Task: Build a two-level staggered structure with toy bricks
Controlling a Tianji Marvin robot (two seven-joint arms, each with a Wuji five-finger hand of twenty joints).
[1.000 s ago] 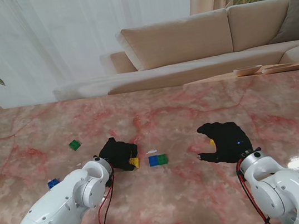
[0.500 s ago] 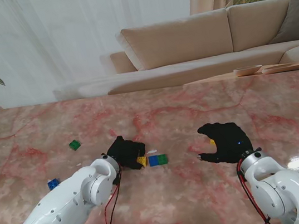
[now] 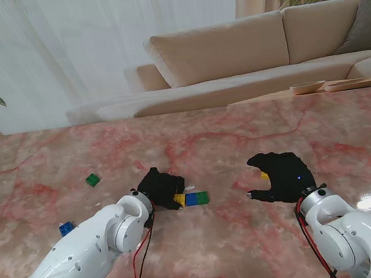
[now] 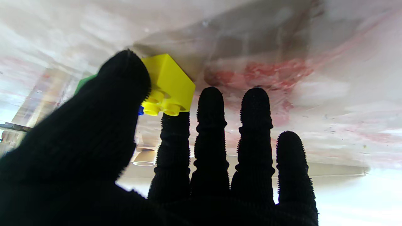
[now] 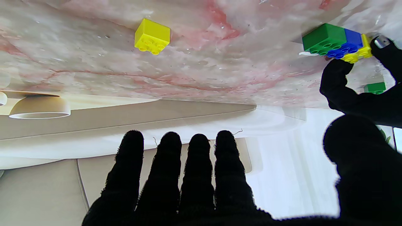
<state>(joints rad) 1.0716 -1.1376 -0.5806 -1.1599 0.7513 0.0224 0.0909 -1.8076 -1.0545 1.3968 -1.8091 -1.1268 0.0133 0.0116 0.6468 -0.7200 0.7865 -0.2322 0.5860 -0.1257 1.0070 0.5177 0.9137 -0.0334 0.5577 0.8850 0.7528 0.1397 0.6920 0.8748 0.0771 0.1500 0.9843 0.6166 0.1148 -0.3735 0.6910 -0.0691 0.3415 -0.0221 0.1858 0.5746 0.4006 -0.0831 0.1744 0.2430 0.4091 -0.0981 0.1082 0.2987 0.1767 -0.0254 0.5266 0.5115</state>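
Left hand [image 3: 159, 188] pinches the yellow brick [image 3: 179, 199] right against the blue-green pair's [image 3: 196, 198] left end, row running left-right; right hand [image 3: 283, 175] open, well apart.

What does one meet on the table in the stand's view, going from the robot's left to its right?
Blue brick → lone green brick → left hand → yellow brick at its fingertips → joined blue-and-green bricks → right hand.
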